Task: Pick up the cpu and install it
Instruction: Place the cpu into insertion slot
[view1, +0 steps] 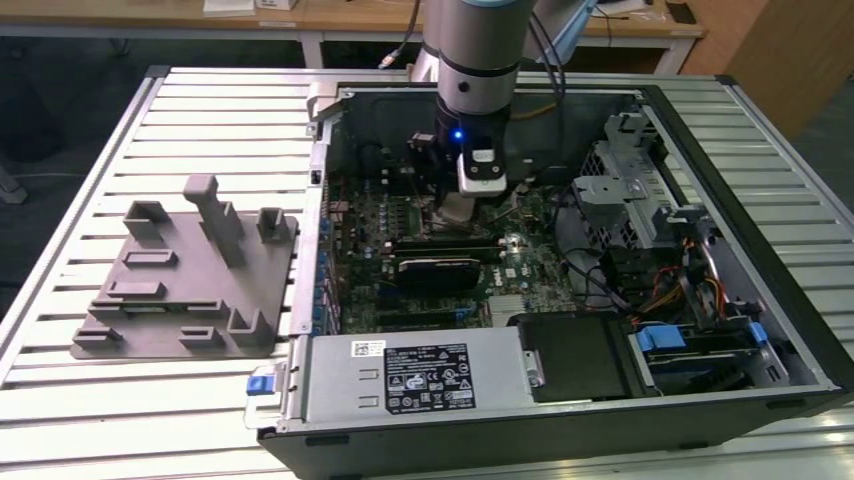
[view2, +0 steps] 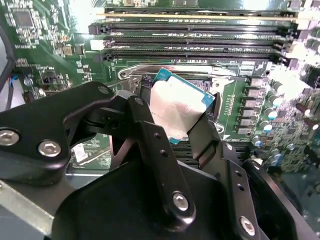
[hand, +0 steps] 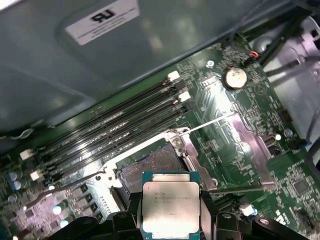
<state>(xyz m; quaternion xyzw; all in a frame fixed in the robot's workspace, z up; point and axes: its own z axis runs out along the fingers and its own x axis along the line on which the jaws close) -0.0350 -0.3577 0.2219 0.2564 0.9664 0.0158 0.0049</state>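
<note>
Gripper (view2: 172, 119) is set wide on the cpu (view2: 181, 106), fingers (view2: 142, 117) pinching two opposite edges, metal top facing up. The chip hangs just over the open socket (hand: 149, 167); not seated, as far as I can tell.

Risks:
- Bare socket contacts sit directly under the chip. Any tilt or twist going down and a corner digs in and bends them.
- In the second wrist view the chip looks skewed against the socket frame (view2: 131, 71), so alignment is my main worry.
- The edge grip is thin. A slip drops the chip onto the contacts.

Around:
- Load plate (hand: 252, 145) is flipped open beside the gripper, with its lever wire (hand: 212, 121) close by; both could snag a finger.
- Memory slots (hand: 125, 120) lie just beyond the socket.
- Case wall (view1: 801, 330) hems in the arm.
- Grey tray (view1: 187, 285) is well apart, outside the case.
</note>
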